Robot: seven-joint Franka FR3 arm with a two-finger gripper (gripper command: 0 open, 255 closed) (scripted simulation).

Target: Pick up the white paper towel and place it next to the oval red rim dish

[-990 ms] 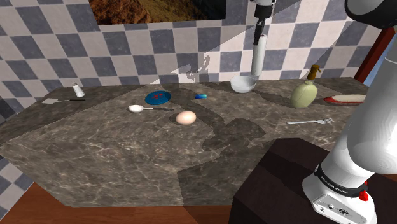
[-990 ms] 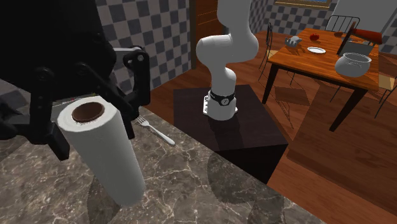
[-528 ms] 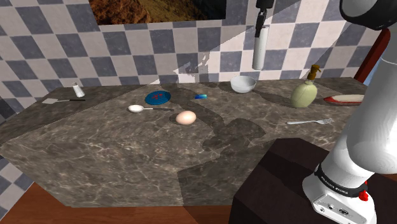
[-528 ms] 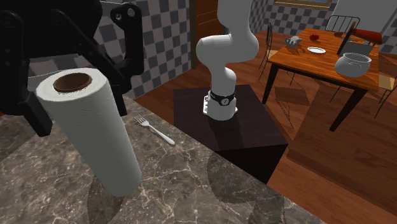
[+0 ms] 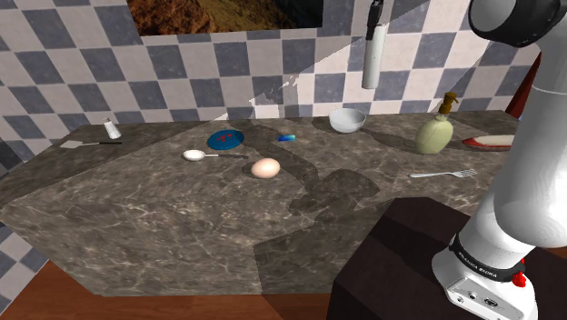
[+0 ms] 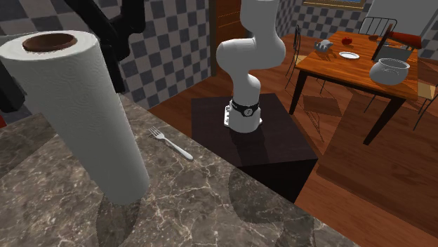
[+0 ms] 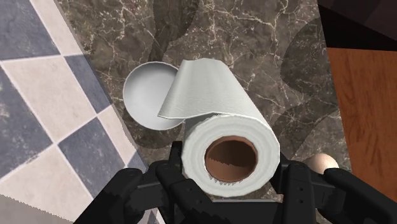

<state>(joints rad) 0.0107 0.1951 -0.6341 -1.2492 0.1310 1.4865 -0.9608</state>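
The end effector [image 7: 229, 177] grips the paper towel roll [image 5: 370, 62] at the shoulder view's top, above the bowl [image 5: 347, 119].

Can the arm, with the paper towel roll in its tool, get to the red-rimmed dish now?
Probably not straight across. The roll hangs high above the counter, but its lower end is not clear of the top of the pale bottle beside the dish.

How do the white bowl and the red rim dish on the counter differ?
The bowl is round, deep and plain white; the red rim dish is oval, shallow and red-edged. The bowl sits further toward the shoulder view's left than the dish. Both rest on the marble counter.
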